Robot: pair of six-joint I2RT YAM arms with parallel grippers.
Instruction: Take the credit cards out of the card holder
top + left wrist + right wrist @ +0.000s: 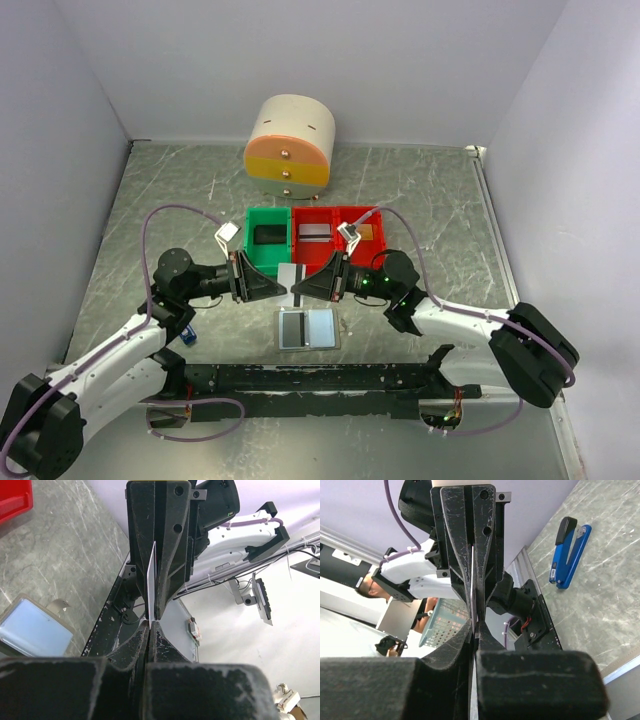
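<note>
1. Grey-veined stone-look tabletop [450,200], top view: both arms bend inward, and the left gripper [286,284] and right gripper [297,288] meet tip to tip. Both pinch one thin pale plastic card with a dark stripe [291,277]. The open grey folding card holder with pale blue pockets [307,328] lies flat just in front of them.
2. Left wrist view: the left gripper [149,625] is pressed onto the edge-on card [151,580]. The card holder [32,629] lies at lower left.
3. Right wrist view: the right gripper [474,625] is clamped on the same card [472,575].

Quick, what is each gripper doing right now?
Left gripper: closed, pinching one end of a credit card.
Right gripper: closed on the same credit card's other end.
</note>
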